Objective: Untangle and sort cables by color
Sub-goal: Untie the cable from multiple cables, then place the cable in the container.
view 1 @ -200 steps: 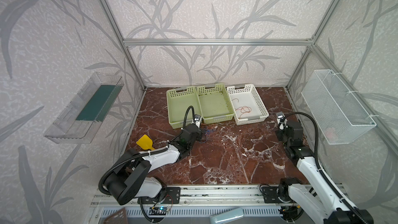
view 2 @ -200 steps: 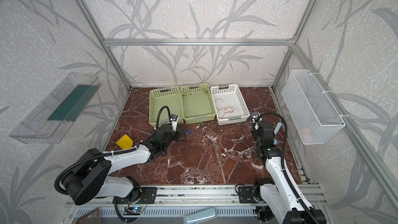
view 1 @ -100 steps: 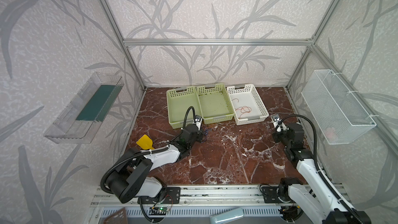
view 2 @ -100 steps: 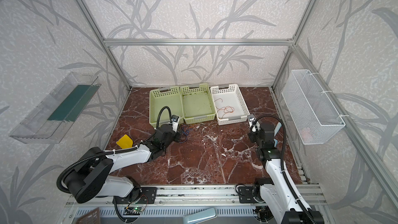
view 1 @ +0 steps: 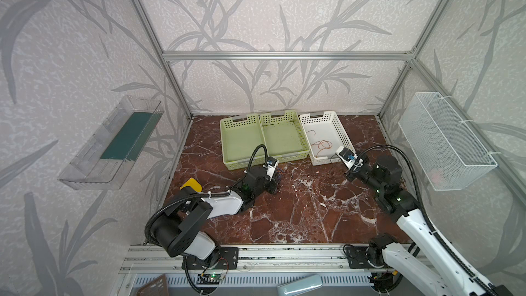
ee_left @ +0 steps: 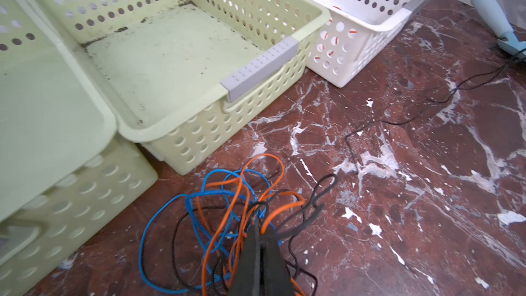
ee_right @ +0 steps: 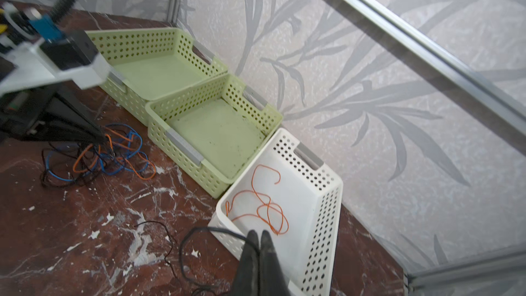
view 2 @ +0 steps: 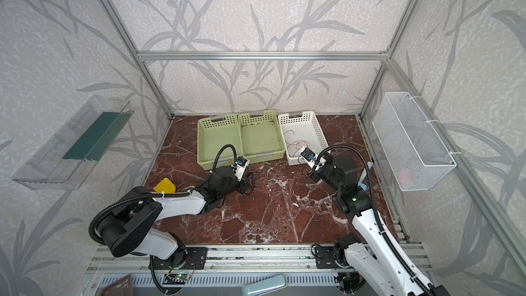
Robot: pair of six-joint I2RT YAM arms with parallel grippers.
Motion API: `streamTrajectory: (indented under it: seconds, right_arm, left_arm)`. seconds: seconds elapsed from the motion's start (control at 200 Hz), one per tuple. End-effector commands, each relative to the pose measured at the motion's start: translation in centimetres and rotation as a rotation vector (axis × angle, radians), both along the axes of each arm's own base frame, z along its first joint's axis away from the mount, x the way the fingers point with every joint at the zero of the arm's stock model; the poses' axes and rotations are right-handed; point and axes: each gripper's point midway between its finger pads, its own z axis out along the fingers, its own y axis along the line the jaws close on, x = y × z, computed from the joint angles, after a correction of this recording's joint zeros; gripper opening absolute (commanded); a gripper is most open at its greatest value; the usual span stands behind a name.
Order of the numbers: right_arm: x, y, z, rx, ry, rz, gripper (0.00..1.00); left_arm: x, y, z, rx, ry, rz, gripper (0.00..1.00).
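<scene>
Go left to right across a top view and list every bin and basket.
Clear wall bin → end green basket → middle green basket → white basket with an orange cable in it → wire mesh wall basket.

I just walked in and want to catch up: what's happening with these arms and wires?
Two robot arms are sorting cables by color. The left gripper is shut on the tangle of blue, orange and dark cables in front of the green baskets. The right gripper is shut, apparently on a dark cable, beside the white basket, which already holds an orange cable.
</scene>
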Motion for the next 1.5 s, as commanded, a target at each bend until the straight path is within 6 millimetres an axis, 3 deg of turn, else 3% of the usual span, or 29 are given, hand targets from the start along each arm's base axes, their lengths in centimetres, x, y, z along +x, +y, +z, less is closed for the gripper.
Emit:
streamTrajectory:
  seconds: [0.0,0.205,0.405,0.625,0.96,0.98,1.125,1.29,1.494]
  right_arm:
    - [0.1,1.5,3.4,0.008,-0.073,0.062,0.0]
    - [0.6,5.0,7.9,0.023,-0.169,0.188,0.0]
    - [2.3,9.4,12.7,0.031,-0.304,0.31,0.0]
    - [6.7,13.1,16.6,0.054,-0.432,0.321,0.0]
    - [13.7,17.9,19.7,0.046,-0.565,0.247,0.0]
    - [14.7,18.4,18.8,0.041,-0.553,0.24,0.0]
    - [18.7,19.5,18.3,0.014,-0.572,0.17,0.0]
    - [22.6,20.8,14.8,-0.03,-0.523,0.128,0.0]
    - [27.6,18.2,8.5,-0.018,-0.36,-0.027,0.0]
  left_arm:
    - [-0.3,-1.4,0.7,-0.024,-0.028,-0.067,0.0]
    - [-0.5,-1.1,-0.1,-0.004,-0.027,-0.058,0.0]
    - [-0.9,-0.7,-1.2,-0.009,-0.006,-0.036,0.0]
    - [-1.6,-0.8,-1.7,-0.01,-0.001,-0.044,0.0]
    - [-2.3,-1.2,-2.5,-0.01,0.01,-0.062,0.0]
    - [-2.3,-1.2,-2.5,-0.009,0.01,-0.063,0.0]
    - [-2.5,-1.3,-2.5,-0.003,0.004,-0.072,0.0]
    - [-2.6,-1.3,-2.3,-0.003,-0.003,-0.083,0.0]
    - [-2.7,-1.4,-2.0,0.0,-0.016,-0.096,0.0]
